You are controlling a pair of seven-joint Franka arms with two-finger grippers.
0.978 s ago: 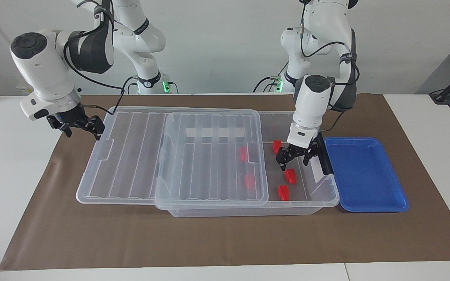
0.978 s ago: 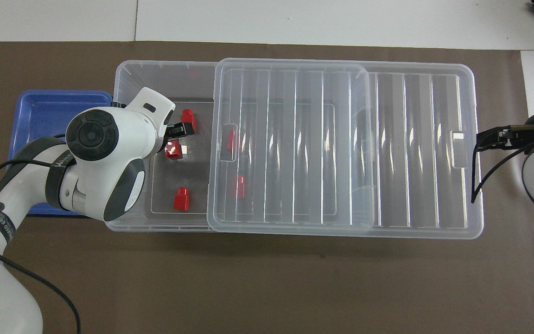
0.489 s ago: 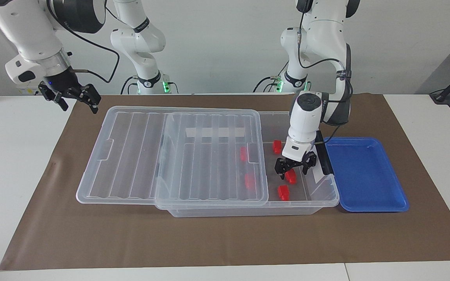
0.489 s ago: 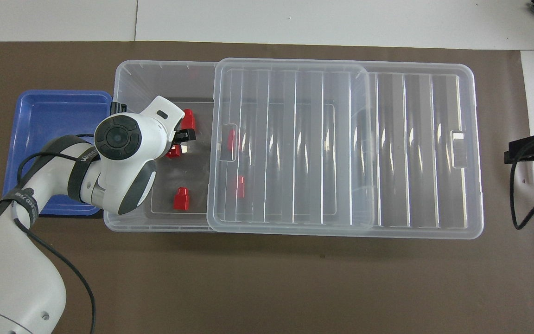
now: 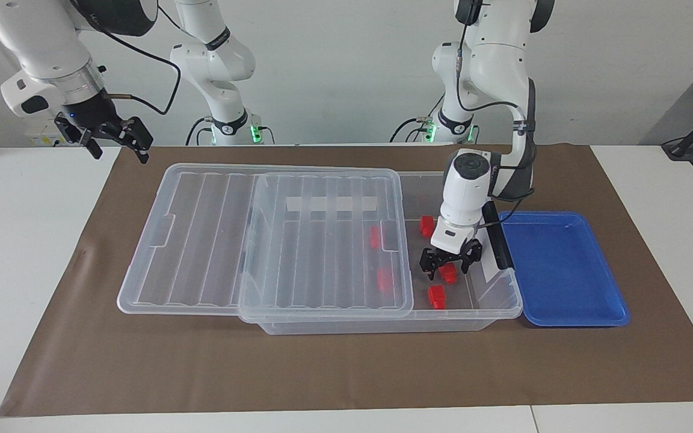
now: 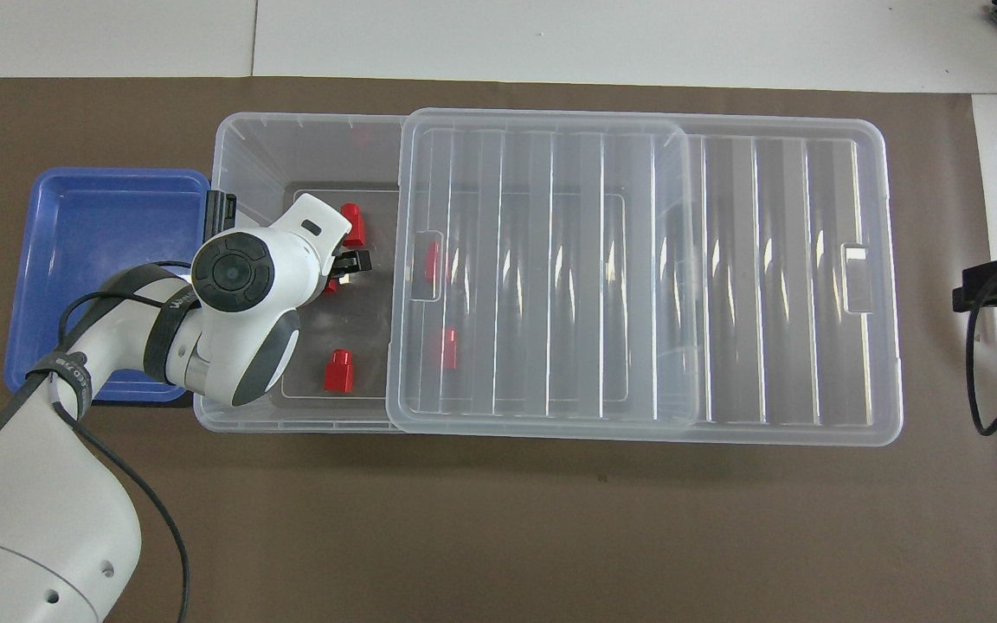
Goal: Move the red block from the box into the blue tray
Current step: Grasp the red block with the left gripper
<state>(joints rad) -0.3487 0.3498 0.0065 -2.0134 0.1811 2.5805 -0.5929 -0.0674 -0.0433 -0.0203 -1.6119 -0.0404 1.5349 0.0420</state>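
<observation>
While my right tool [image 5: 104, 133] waits wide over tabletop edge, my left tool [image 5: 446, 267] sits inside box [image 5: 467, 313], fingers wide astride red block [image 5: 448, 273].

1. The left arm bends forward and down, wrist almost vertical; the left claw [image 5: 444, 265] points down with its fingers spread apart.
2. The right arm waits raised; the right claw [image 5: 107, 136] hangs with fingers apart.
</observation>
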